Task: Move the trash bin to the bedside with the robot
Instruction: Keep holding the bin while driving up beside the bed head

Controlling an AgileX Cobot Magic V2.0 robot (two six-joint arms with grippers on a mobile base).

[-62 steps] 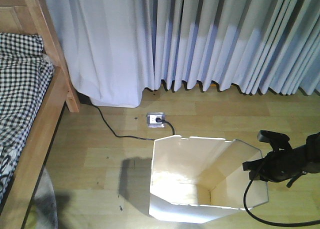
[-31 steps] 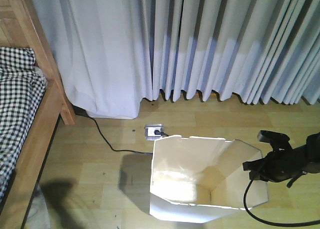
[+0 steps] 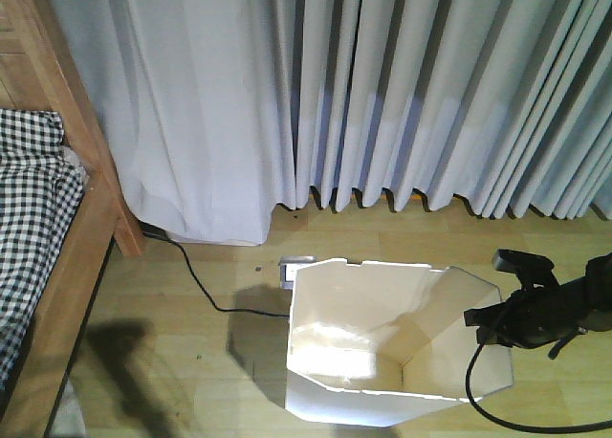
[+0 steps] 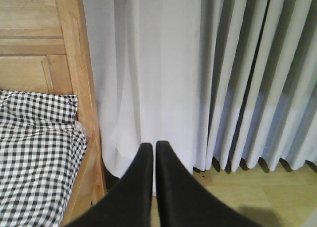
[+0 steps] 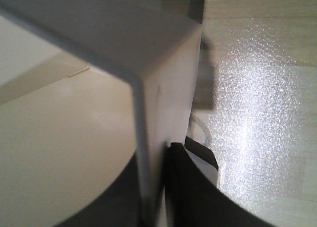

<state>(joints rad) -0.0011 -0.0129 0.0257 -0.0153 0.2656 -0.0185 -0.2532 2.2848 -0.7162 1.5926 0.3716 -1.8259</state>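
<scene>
Hanging across the whole back of the room, pale grey-white curtains (image 3: 382, 94) fall in deep folds to the wooden floor (image 3: 191, 333). At the left edge stands the bed (image 3: 72, 256), with a light brown wooden frame, an upright post (image 3: 81, 122) and black-and-white checked bedding (image 3: 29, 228) lying inside the side rail.

The trash bin (image 3: 354, 304) is held up off the floor to the right of the bed and well apart from it, in front of the curtains. It is upright, white outside and cream inside, with an angular, cut-corner rim.

At the bin's right rim sits the black right arm (image 3: 564, 309), and the right gripper (image 3: 490, 321) meets the rim there. In the right wrist view the right gripper (image 5: 161, 187) is closed around the bin's wall: the pale wall runs down between the two dark fingers, and the outer finger (image 5: 181, 187) presses against its outside face. A black cable (image 3: 478, 390) loops down from that arm beside the bin.

The left gripper (image 4: 151, 147) points toward the curtains near the bed post, its two black fingers drawn together with only a thin slit between them and nothing in their grasp.

A black power cord (image 3: 191, 275) trails over the floor from the foot of the post toward a floor socket (image 3: 292, 263), which the bin's back rim partly hides.
</scene>
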